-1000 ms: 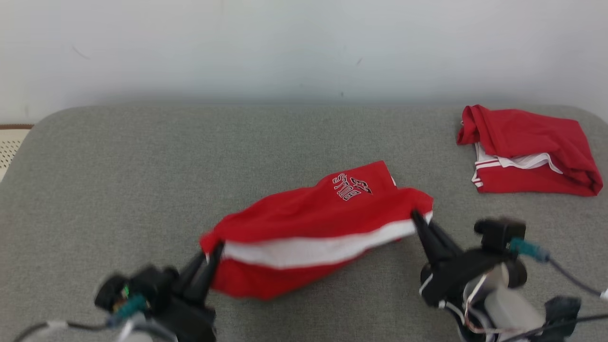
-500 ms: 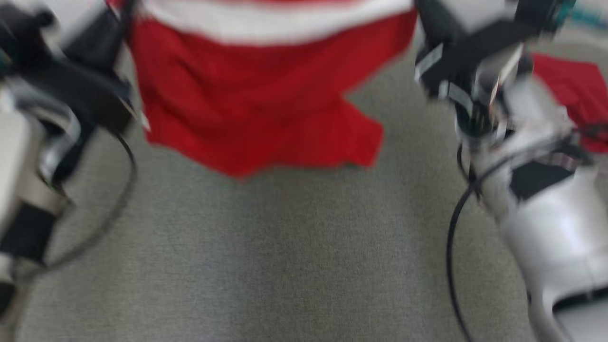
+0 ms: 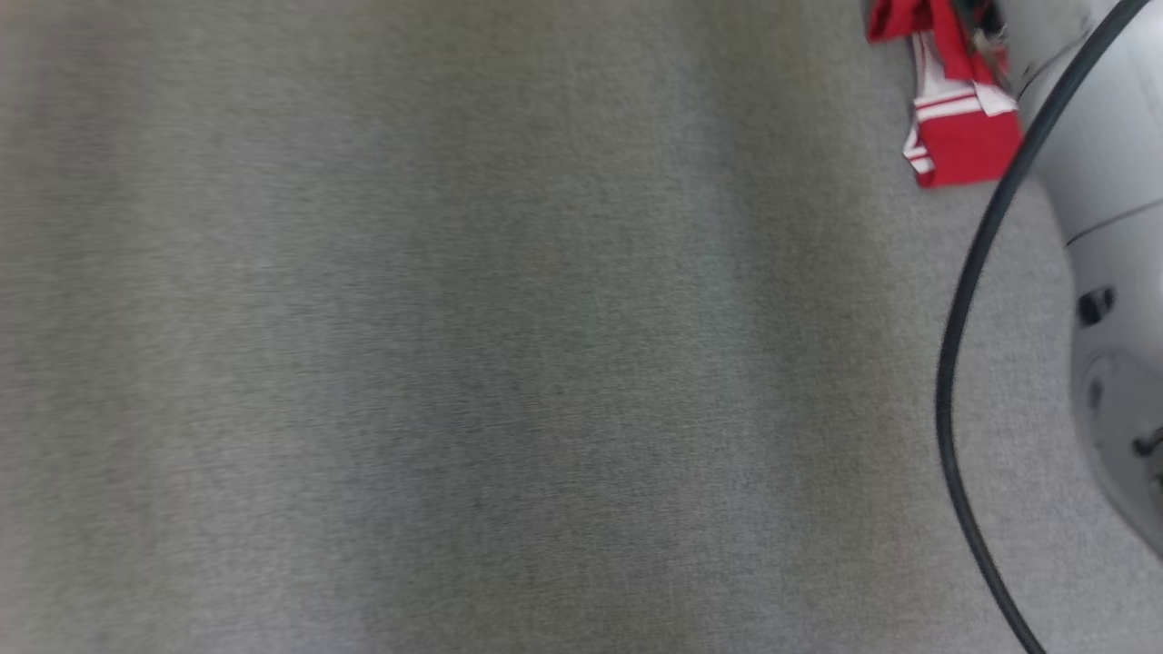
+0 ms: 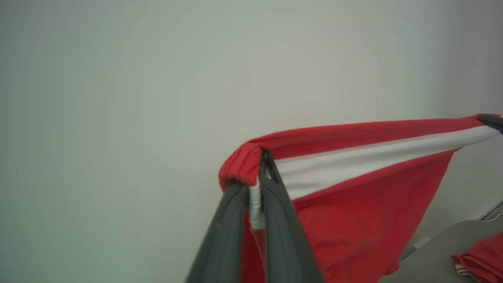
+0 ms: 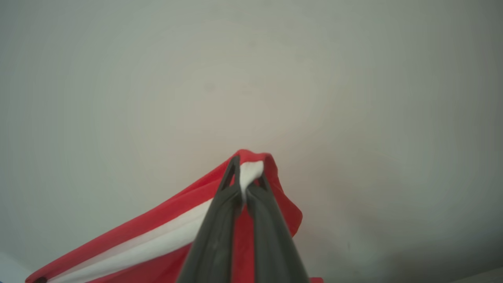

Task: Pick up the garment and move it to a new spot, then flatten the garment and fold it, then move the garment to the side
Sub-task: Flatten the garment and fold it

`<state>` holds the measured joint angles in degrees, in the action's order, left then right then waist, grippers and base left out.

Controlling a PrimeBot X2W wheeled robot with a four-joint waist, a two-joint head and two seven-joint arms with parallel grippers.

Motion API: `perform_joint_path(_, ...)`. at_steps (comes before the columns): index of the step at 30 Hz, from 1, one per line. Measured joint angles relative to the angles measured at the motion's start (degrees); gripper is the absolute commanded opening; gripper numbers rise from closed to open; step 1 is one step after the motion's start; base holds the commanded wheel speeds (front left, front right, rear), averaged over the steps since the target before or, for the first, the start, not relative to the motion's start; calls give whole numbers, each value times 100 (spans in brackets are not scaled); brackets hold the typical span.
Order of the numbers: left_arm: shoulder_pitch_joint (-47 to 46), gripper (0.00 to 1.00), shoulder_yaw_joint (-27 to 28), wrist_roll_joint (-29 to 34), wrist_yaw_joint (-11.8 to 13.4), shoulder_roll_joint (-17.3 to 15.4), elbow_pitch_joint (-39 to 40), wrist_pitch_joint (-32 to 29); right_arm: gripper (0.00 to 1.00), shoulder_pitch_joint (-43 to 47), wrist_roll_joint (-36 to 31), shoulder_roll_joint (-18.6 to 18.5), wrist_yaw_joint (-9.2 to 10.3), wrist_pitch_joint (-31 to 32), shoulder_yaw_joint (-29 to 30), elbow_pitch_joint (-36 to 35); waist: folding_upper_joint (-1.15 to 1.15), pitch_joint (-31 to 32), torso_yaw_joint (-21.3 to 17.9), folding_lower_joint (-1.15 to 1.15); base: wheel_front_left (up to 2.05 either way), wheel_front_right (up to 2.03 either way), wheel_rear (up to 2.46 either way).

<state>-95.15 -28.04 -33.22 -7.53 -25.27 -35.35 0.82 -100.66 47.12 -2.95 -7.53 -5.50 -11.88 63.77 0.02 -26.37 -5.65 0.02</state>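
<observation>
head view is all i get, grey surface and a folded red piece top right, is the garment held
Observer: Yes, the left gripper is shut on one gathered end of the garment.
Operator: and the right one
Observer: The right gripper is shut on the other end, pinching the white stripe.
Operator: sagging or stretched
Observer: Stretched: the white stripe runs taut between them, the rest hanging below.

Left end effector (image 4: 253, 177) and right end effector (image 5: 246, 177), fingers (image 4: 283, 220) clamped on the garment (image 4: 353, 204); pale right forearm (image 3: 1108, 136)
</observation>
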Motion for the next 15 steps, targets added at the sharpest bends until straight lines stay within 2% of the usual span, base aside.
perform_joint_path(6, -512, 0, -233, 19, 1, 92, -382, 465, 0, -490, -43, 8, 0, -414, -260, 186, 0, -392, -219, -1, 0, 0, 0)
perform_joint_path(10, -363, 0, -527, -96, 4, 62, -517, 680, 0, -267, 49, 4, 0, -483, -675, 46, 1, -633, -249, 0, 0, 0, 0)
perform_joint_path(15, 252, 0, -695, -460, 5, -11, -383, 1026, 0, 300, 156, 0, 1, -503, -1236, -349, 0, -747, -147, 0, 0, 0, 0)
